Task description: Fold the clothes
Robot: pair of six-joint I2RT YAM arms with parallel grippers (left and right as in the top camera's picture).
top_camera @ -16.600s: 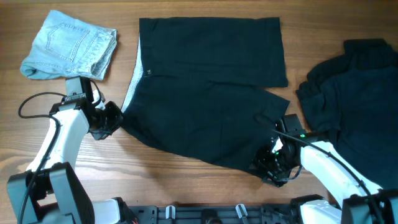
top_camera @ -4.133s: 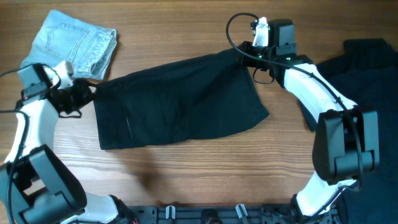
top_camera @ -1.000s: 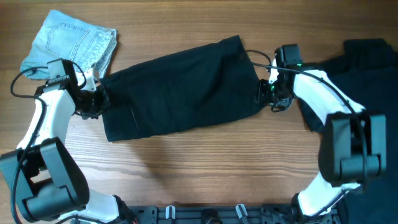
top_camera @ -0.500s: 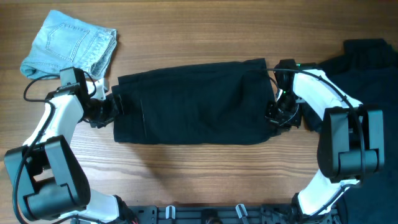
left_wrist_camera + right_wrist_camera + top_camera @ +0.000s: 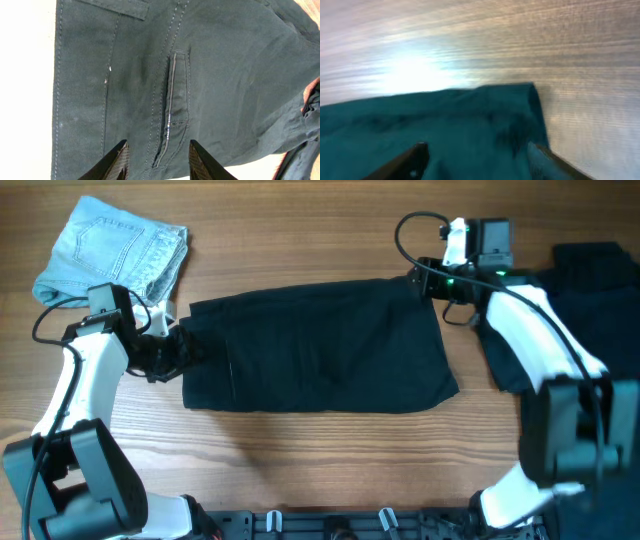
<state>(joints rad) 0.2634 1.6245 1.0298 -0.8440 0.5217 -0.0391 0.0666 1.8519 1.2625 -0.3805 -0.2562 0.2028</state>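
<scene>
A black garment of the clothes lies folded into a wide band across the middle of the table. My left gripper sits at its left end. In the left wrist view that gripper is open, its fingertips apart over the black fabric beside a stitched pocket slit. My right gripper hovers at the band's upper right corner. The blurred right wrist view shows it open above that corner of the cloth, with nothing held.
A folded light-blue denim garment lies at the back left, close to my left arm. A heap of more black clothes fills the right edge, partly under my right arm. Bare wood runs along the front.
My right gripper has left the band's right edge and swung back to its upper right corner. The cloth's right end now lies spread further right. The left gripper has hardly moved.
</scene>
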